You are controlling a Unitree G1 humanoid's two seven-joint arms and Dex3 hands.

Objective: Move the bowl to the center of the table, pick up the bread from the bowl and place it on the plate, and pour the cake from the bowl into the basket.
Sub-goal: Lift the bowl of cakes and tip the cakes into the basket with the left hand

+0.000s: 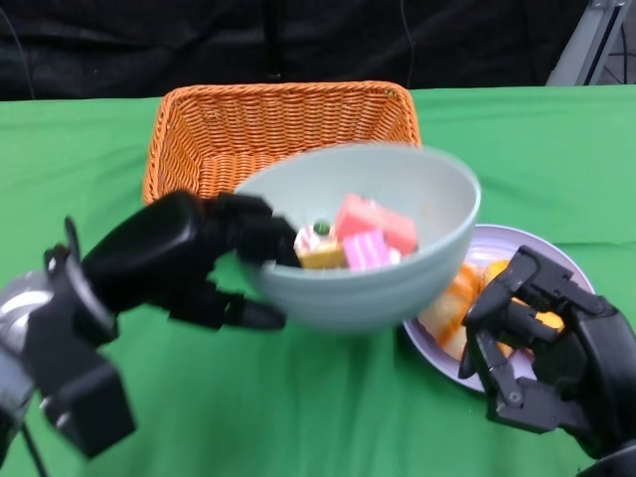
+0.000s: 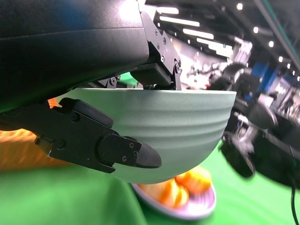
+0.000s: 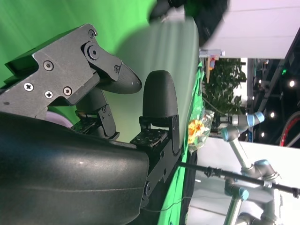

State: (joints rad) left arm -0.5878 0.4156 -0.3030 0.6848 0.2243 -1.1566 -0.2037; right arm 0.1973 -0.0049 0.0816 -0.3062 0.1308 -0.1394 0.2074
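My left hand grips the rim of the pale green bowl and holds it above the table, tilted a little toward the basket. Pink and yellow cake pieces lie inside the bowl. The left wrist view shows the bowl from the side, lifted over the plate. The lilac plate holds orange bread at right. My right hand hovers shut just before the plate, holding nothing; its fingers are close together.
The orange wicker basket stands at the back centre on the green tablecloth. Beyond the table's far edge hangs a black backdrop. A grey-blue robot arm stands beside the table in the right wrist view.
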